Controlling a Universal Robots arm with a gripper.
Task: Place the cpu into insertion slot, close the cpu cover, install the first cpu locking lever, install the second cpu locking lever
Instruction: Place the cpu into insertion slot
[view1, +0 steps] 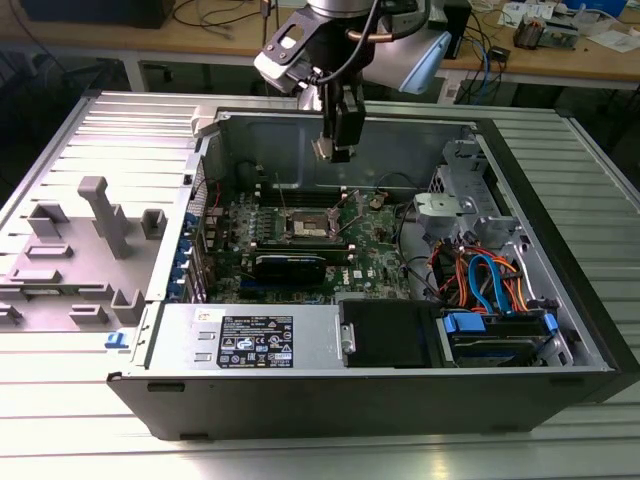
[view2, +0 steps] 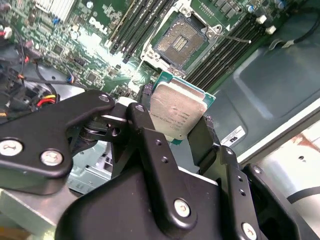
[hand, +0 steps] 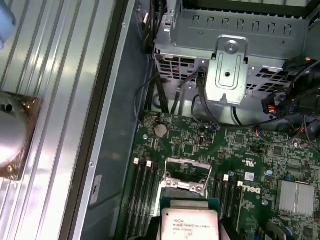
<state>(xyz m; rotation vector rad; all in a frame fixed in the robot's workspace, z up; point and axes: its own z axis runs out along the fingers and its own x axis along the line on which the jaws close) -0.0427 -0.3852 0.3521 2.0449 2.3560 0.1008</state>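
**Cpu (view2: 177, 107) gripped and poised over the bare slot (view2: 180, 42)**

The gripper (view2: 174, 127) is set wide on the cpu. Its black fingers (view2: 147, 135) pinch two opposite edges, so the metal top and the green underside stay untouched. The chip is held nearly flat, top up, which looks meant to bring it down square rather than on a corner.

Below the gripper and well apart lies the slot. Its dark centre is uncovered inside the silver rim, so nothing bars the way in. In the first wrist view the chip sits just short of the slot's frame, not yet over its middle as far as I can judge.

Long memory slots (view2: 142, 22) flank the slot on the green board (view2: 90, 55). Around that stands the open case (view1: 400, 150), lying on its side on the ribbed worktop (view1: 60, 420).
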